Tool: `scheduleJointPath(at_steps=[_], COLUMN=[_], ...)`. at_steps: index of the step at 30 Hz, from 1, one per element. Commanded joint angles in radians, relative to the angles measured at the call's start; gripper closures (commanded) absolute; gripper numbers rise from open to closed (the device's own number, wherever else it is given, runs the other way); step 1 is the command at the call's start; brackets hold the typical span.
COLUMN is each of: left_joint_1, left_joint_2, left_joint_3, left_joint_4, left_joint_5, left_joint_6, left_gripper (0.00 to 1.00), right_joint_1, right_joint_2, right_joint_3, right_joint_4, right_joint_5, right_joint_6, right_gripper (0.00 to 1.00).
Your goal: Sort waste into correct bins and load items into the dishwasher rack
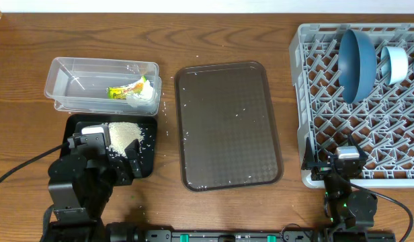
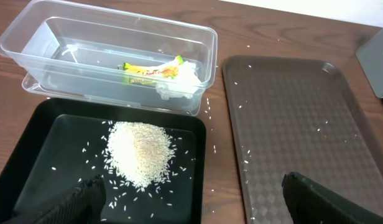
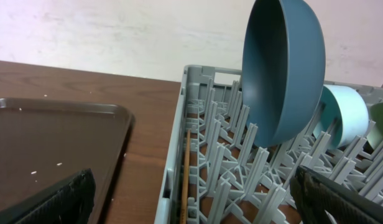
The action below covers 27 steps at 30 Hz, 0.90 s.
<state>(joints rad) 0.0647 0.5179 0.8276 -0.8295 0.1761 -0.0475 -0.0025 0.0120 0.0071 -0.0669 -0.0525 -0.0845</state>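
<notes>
The clear tub [image 1: 79,81] holds the snack wrapper [image 1: 126,89] and the white tissue [image 1: 146,95]; both also show in the left wrist view, wrapper [image 2: 151,70] and tissue [image 2: 179,87]. The black tray [image 1: 83,128] holds the rice heap [image 1: 123,134], also seen from the left wrist [image 2: 140,152]. My left gripper [image 1: 116,161] hangs open and empty above the tray's near edge [image 2: 191,208]. The grey rack [image 1: 308,101] holds the blue dish [image 1: 357,64], a pale bowl [image 1: 397,64], a green bowl [image 3: 381,121] and the wooden stick [image 3: 185,168]. My right gripper [image 1: 343,160] is open and empty at the rack's near left corner [image 3: 194,202].
The brown serving tray [image 1: 227,124] lies between the bins and the rack, with a few stray rice grains on it. More grains dot the wood around the black tray. The table's back edge meets a pale wall.
</notes>
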Motion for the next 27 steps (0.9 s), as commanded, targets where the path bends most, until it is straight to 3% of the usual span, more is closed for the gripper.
scheduleJointPath(at_steps=[1,4,14,20,24,27], left_joint_1=[0.002,0.002,0.002,0.002,0.001,0.001], left_joint_2=[-0.049,-0.107,-0.409,-0.514,-0.516,-0.516], left_joint_3=[-0.058,-0.153,-0.647,-0.821,-0.824,-0.824], left_joint_4=[0.019,0.091,0.633,0.868,0.862,0.773], left_joint_5=[-0.013,-0.013,-0.012,-0.016,-0.021,-0.02], left_joint_6=[0.014,0.014,0.013,0.023,0.076,0.077], left_gripper=[0.07,0.07,0.07,0.07,0.07,0.07], right_joint_1=[0.01,0.01,0.01,0.01,0.01,0.01], right_joint_2=[-0.005,-0.005,-0.005,-0.005,-0.005,-0.005], right_joint_3=[-0.002,-0.002,-0.002,-0.002,-0.002,-0.002], right_joint_4=[-0.004,-0.004,-0.004,-0.004,-0.004,-0.004], right_joint_5=[0.003,0.003,0.003,0.003,0.003,0.003], right_joint_6=[-0.01,-0.01,-0.01,-0.01,-0.01,-0.01], right_gripper=[0.01,0.01,0.01,0.01,0.01,0.01])
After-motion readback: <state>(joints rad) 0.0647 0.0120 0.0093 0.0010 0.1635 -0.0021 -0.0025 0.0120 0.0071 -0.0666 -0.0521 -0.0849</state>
